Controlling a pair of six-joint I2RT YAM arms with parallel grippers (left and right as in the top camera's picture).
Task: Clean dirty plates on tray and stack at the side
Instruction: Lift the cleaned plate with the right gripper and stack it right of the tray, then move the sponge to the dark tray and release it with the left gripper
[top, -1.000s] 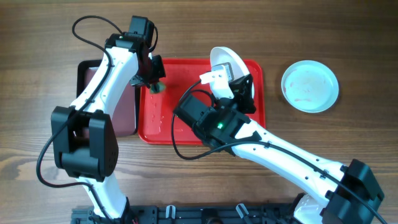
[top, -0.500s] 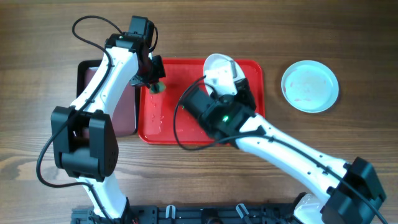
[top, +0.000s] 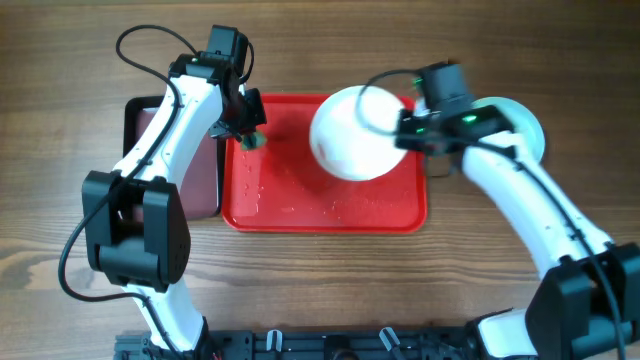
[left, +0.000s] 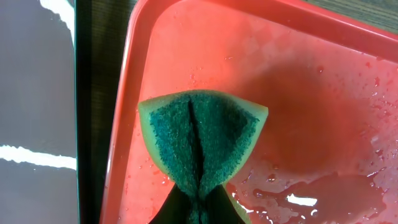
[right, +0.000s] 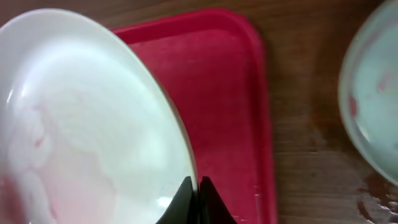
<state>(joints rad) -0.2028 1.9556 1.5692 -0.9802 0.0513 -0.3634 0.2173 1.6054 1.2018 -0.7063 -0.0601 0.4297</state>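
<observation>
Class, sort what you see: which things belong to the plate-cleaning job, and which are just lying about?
Belong to the job:
white plate, held over the tray
blue plate, on the table
red tray
sponge

Just lying about:
maroon tray

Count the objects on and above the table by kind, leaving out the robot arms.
Round shallow plates: 2 (white plate, pale blue plate)
Rectangular plastic trays: 2 (bright red tray, dark maroon tray)
Green scouring sponge: 1
Total: 5
</observation>
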